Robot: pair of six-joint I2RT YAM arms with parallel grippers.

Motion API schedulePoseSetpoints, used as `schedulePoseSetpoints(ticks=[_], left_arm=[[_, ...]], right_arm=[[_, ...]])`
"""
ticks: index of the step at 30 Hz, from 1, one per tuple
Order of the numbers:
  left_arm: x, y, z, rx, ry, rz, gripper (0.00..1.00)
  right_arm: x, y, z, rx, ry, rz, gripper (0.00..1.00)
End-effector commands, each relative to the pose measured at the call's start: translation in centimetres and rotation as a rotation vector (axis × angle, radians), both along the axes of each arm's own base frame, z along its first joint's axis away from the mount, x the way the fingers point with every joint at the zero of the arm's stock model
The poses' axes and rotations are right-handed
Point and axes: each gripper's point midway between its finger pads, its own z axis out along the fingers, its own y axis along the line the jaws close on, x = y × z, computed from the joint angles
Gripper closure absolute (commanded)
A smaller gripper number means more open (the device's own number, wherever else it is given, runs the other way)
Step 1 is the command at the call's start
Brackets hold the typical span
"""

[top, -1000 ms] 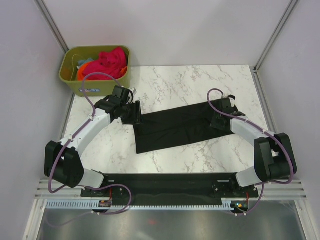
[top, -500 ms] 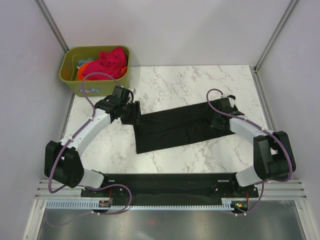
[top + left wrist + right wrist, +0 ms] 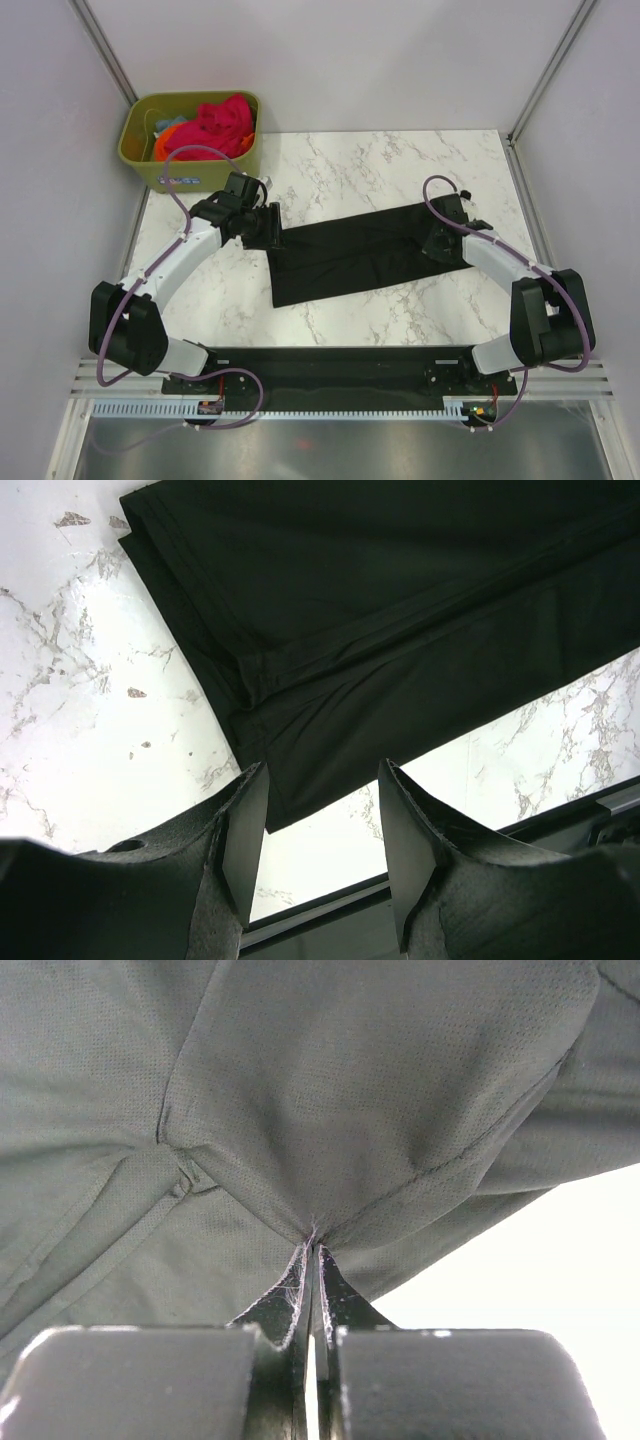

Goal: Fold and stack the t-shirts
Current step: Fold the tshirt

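The black t-shirt lies folded into a long strip across the middle of the marble table. My left gripper is open and empty at the strip's left end; in the left wrist view its jaws stand apart above the cloth's lower corner. My right gripper is at the strip's right end; in the right wrist view it is shut on a pinch of the black cloth. Pink-red and orange t-shirts lie bunched in the bin.
The olive-green bin stands at the table's back left corner, just behind my left arm. The table's right edge runs close to my right arm. The arm bases and a black rail sit along the near edge.
My right gripper has shifted slightly, still at the shirt's right end. The left arm and the shirt look the same.
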Motion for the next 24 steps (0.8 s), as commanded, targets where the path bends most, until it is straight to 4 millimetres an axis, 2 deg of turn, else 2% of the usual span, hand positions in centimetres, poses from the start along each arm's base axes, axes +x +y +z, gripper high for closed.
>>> schedulePoseSetpoints(ticks=[1,4,5,6,8,9,10,11,13,14,15,18,19,20,21,22,23,24], left_arm=[[0.6,0.1,0.0,0.009,-0.037,-0.023,0.44],[0.5,0.0,-0.2,0.007,-0.027,-0.024,0.44],[0.6,-0.1,-0.2,0.007,-0.025,-0.023,0.44],[0.5,0.0,-0.3,0.007,-0.022,-0.023,0.44],[0.6,-0.1,-0.2,0.005,-0.023,-0.025,0.44],[0.7,-0.2,-0.1,0.003,-0.025,-0.024,0.43],[1.1,-0.4,0.5,-0.008,-0.037,-0.026,0.43],[1.1,-0.8,0.7,-0.024,-0.030,-0.030,0.43],[2.0,-1.6,1.9,-0.058,-0.048,-0.031,0.43],[2.3,-2.1,1.5,-0.073,-0.023,-0.040,0.43],[2.6,-2.5,1.5,-0.083,-0.017,-0.042,0.43],[3.7,-3.8,0.9,-0.119,0.029,-0.058,0.43],[4.2,-4.1,1.1,-0.131,0.030,-0.060,0.43],[4.4,-4.5,1.1,-0.152,0.046,-0.063,0.43],[4.7,-4.7,0.0,-0.150,0.077,-0.061,0.43],[5.2,-5.1,0.2,-0.160,0.076,-0.062,0.43],[5.4,-5.4,-0.3,-0.166,0.091,-0.063,0.43],[5.7,-5.5,-1.3,-0.159,0.117,-0.061,0.43]], right_arm=[[0.8,0.5,1.0,0.036,-0.023,-0.060,1.00],[0.2,0.6,0.0,0.042,0.000,-0.075,0.95],[0.3,0.8,-0.1,0.051,0.003,-0.068,0.85],[0.3,0.9,-0.1,0.054,0.004,-0.057,0.80],[0.8,0.9,1.0,0.035,-0.005,-0.022,0.68],[1.0,0.7,1.6,0.021,-0.011,-0.013,0.65],[2.1,0.6,3.1,0.001,-0.036,0.025,0.62],[2.0,-0.1,3.4,-0.014,-0.007,0.025,0.58],[3.2,-0.7,4.8,-0.020,-0.011,0.085,0.56],[3.4,-1.8,4.7,-0.008,0.001,0.081,0.55],[3.7,-1.6,4.9,0.035,-0.001,0.110,0.54],[4.5,-3.7,5.6,0.045,-0.024,0.137,0.52],[4.7,-3.2,6.0,0.080,-0.039,0.171,0.51],[4.8,-5.2,5.9,0.078,-0.040,0.144,0.50],[5.1,-5.6,5.9,0.097,-0.045,0.142,0.49],[5.1,-5.5,5.9,0.144,-0.049,0.155,0.49],[5.4,-6.4,5.3,0.176,-0.046,0.136,0.46],[5.4,-6.5,5.0,0.195,-0.044,0.148,0.43]])
